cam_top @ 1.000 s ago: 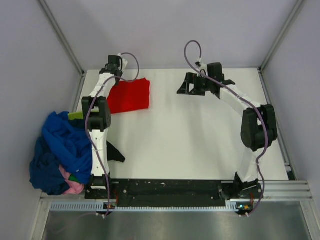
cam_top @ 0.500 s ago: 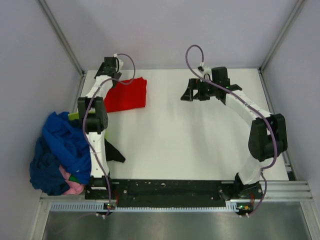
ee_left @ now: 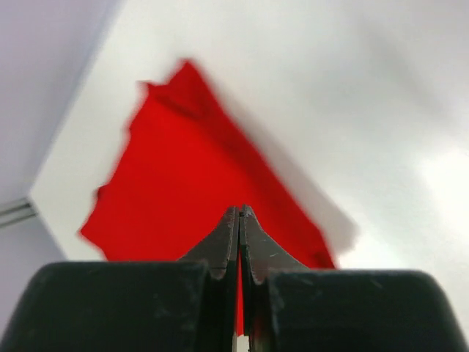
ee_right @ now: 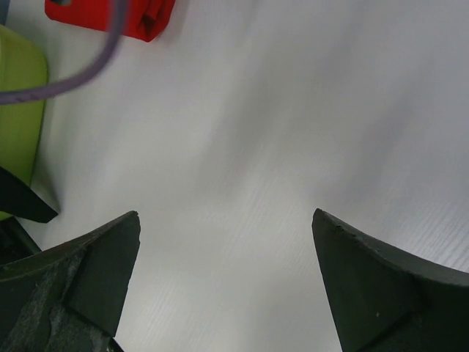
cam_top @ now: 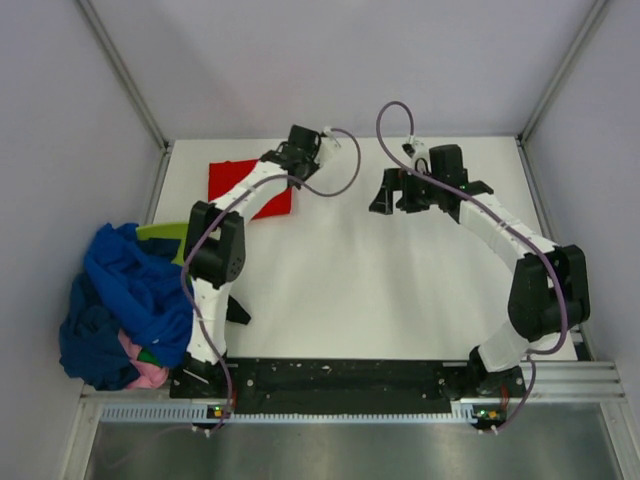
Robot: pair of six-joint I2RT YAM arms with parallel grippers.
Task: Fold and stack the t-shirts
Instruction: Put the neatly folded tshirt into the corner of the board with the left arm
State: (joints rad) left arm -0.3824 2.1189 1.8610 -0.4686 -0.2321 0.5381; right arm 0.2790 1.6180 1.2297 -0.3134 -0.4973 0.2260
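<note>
The left tool (ee_left: 239,213) had swung right, jaws together and empty, the folded red t-shirt (ee_left: 183,183) ahead of it; the right tool (ee_right: 226,216) gaped apart.

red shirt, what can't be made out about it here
- Top view: the left arm crosses the red shirt, hiding its middle.
- Left wrist: the shirt is blurred; the shut left gripper hides its near edge.
- Right wrist: the top edge cuts it off; a cable crosses it.

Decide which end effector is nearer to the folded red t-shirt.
Left. The left end effector hangs at the right edge of the red t-shirt; the right end effector is well to its right.
</note>
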